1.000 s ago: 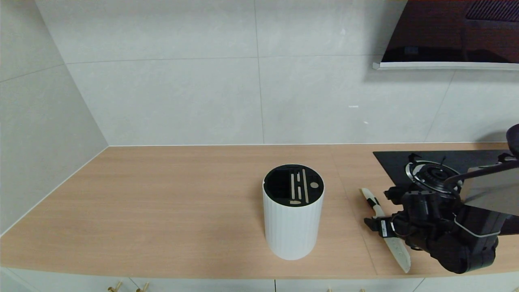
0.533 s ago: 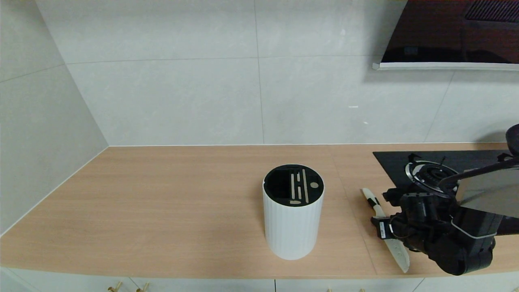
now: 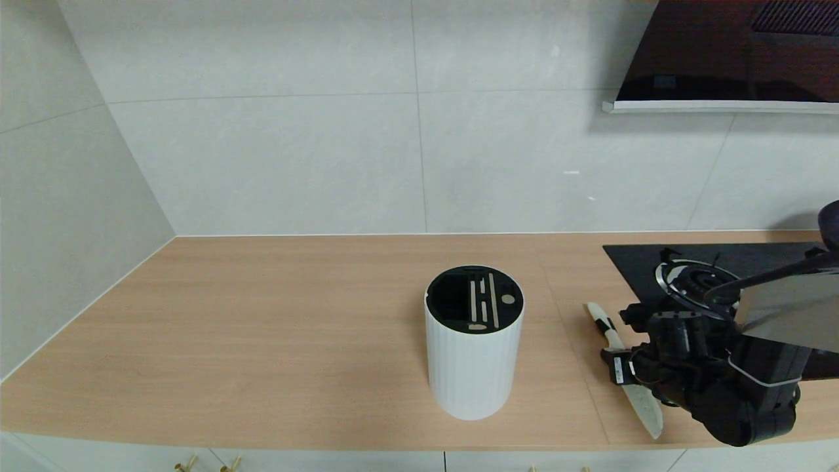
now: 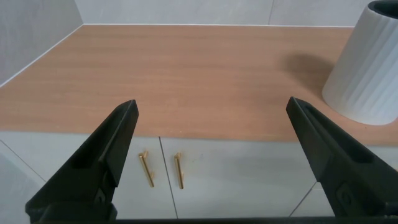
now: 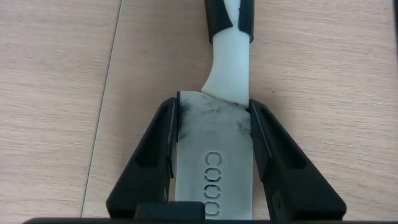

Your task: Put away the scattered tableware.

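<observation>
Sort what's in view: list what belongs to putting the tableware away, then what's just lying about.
Part of the job: knife, gripped at the blade by the right gripper; white slotted holder, upright on the counter.
Just there: stove burner; range hood; cabinet handles.

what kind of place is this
Most likely a home-style kitchen: a gas burner on a black hob set in a wooden countertop, a range hood on the tiled wall above it, and a slotted white knife holder with a knife lying beside it.
</observation>
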Controlling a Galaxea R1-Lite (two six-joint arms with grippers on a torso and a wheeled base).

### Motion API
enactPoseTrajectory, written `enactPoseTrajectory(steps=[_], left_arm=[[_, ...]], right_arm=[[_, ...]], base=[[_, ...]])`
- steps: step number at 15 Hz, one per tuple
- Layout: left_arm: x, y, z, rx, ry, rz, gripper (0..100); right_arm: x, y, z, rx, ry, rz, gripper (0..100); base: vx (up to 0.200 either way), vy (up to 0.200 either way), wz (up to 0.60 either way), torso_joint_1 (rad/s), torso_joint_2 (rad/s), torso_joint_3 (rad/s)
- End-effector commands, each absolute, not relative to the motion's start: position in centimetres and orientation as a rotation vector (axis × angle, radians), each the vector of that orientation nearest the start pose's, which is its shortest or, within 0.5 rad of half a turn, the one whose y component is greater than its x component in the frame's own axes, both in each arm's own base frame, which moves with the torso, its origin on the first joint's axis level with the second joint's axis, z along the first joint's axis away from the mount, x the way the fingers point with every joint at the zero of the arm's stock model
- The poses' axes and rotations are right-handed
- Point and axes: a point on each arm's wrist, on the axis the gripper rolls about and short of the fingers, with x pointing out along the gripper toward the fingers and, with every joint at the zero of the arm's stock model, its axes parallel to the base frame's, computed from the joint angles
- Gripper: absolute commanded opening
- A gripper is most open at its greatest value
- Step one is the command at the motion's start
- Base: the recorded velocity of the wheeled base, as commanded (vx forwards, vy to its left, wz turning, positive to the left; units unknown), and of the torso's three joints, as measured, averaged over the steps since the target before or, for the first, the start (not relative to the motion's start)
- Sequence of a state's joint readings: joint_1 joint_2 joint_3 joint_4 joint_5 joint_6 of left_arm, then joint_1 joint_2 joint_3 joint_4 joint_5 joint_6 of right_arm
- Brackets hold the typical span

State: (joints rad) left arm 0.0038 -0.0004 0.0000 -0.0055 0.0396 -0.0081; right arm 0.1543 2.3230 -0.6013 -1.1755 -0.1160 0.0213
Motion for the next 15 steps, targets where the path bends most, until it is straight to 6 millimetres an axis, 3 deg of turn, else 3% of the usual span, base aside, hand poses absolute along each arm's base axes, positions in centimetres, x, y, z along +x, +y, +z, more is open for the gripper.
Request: enactPoseTrajectory(steps=[1, 6, 8, 11, 13, 15], left_arm=[[-2.3, 0.1, 7.6, -0.008, -0.006, 0.044, 100], [-2.3, 0.1, 7.6, -0.008, -0.006, 0.044, 100], [-2.4, 0.0, 8.1, 0.000, -0.021, 0.020, 100], [-3.2, -0.5, 15.1, 0.003, -0.068, -0.258, 100], [-1.2, -1.0, 20.2, -0.004, 0.005, -0.505, 100], [2.1, -1.5, 23.5, -0.026, 0.078, -0.701, 100]], right_arm=[[33.7, 5.0, -1.0, -0.049, 0.499, 0.025, 0], [33.3, 4.9, 3.2, -0.038, 0.380, 0.016, 0], [32.6, 4.8, 7.5, -0.021, 0.255, 0.018, 0], [32.1, 5.6, 14.2, -0.001, 0.117, 0.062, 0], [30.9, 7.8, 17.8, 0.004, 0.069, 0.137, 0], [29.5, 10.0, 20.3, 0.009, 0.029, 0.210, 0]], base=[[0.000, 0.000, 0.00, 0.000, 0.00, 0.000], [0.000, 0.000, 0.00, 0.000, 0.00, 0.000], [0.000, 0.000, 0.00, 0.000, 0.00, 0.000], [0.000, 0.000, 0.00, 0.000, 0.00, 0.000], [0.000, 0.000, 0.00, 0.000, 0.00, 0.000], [0.000, 0.000, 0.00, 0.000, 0.00, 0.000]])
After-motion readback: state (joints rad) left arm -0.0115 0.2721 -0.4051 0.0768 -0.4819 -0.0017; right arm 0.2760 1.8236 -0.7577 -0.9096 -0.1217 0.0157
